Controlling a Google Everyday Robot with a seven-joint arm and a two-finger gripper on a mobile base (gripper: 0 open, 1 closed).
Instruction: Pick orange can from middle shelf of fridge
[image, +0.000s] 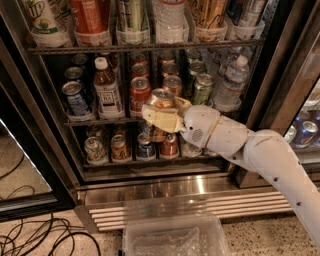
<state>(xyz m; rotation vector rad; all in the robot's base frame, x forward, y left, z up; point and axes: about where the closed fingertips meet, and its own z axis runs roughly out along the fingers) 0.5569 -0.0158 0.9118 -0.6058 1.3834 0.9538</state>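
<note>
The fridge (150, 187) stands open in front of me. My gripper (159, 114) is shut on the orange can (162, 99), its cream fingers (161, 120) clasping the can's body just in front of the middle shelf (100, 121). The can's silver top shows above the fingers, and the can sits slightly tilted, out past the shelf's front edge. More orange cans (173, 83) stand behind it in the same lane. The white arm (260, 150) reaches in from the right.
A red Coca-Cola can (140, 95), a green can (202, 89), a blue can (75, 98), a brown drink bottle (107, 90) and a water bottle (231, 85) share the shelf. Tall cans in cups (92, 25) stand above. A clear bin (175, 237) and cables (35, 237) lie on the floor.
</note>
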